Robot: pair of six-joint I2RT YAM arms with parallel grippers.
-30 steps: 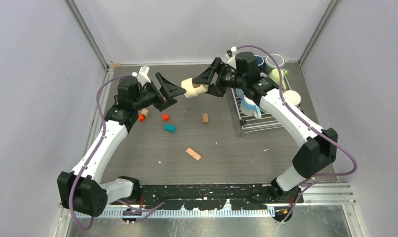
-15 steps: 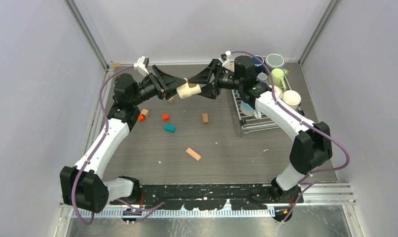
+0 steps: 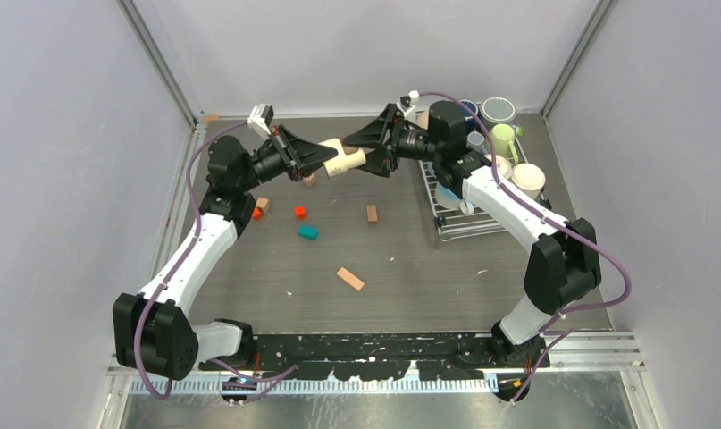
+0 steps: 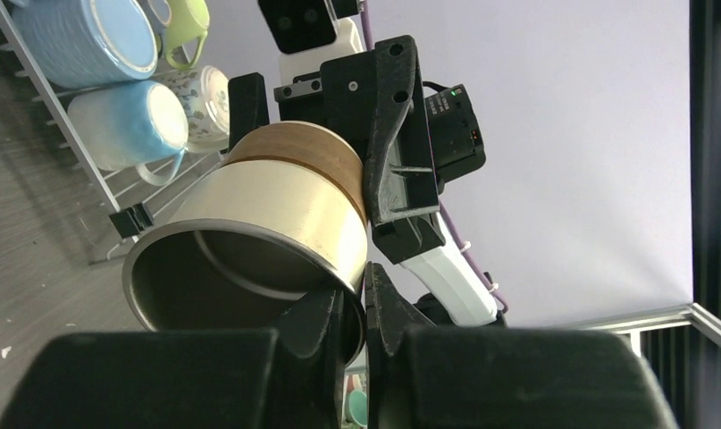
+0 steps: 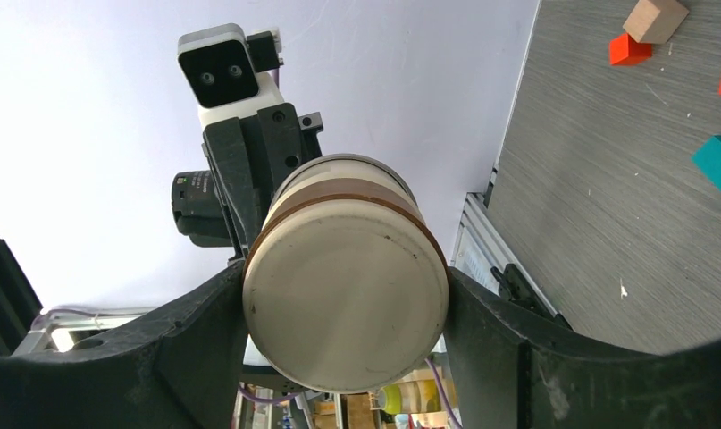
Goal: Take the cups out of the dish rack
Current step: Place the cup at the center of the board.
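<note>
A tan cup (image 3: 346, 161) with a brown band hangs on its side above the table's far middle, between both arms. My left gripper (image 3: 328, 158) is shut on its rim. In the left wrist view one finger sits inside the tan cup (image 4: 276, 210) and one outside, at my left gripper (image 4: 367, 286). My right gripper (image 3: 367, 159) is shut on its base end. In the right wrist view its fingers press both sides of the tan cup (image 5: 346, 295). The dish rack (image 3: 464, 234) at the right holds a light blue cup (image 3: 450, 195), a lime green cup (image 3: 504, 140) and a white cup (image 3: 528, 179).
Small blocks lie on the table below the cup: red (image 3: 299, 212), teal (image 3: 307, 232), brown (image 3: 372, 213), tan (image 3: 349, 279). A navy cup (image 3: 468, 109) and a grey-green cup (image 3: 498, 110) stand at the rack's far end. Walls enclose the table.
My left gripper moved right and back to the cup's mouth and closed on its rim. My right gripper kept holding the cup and shifted slightly left and back.
</note>
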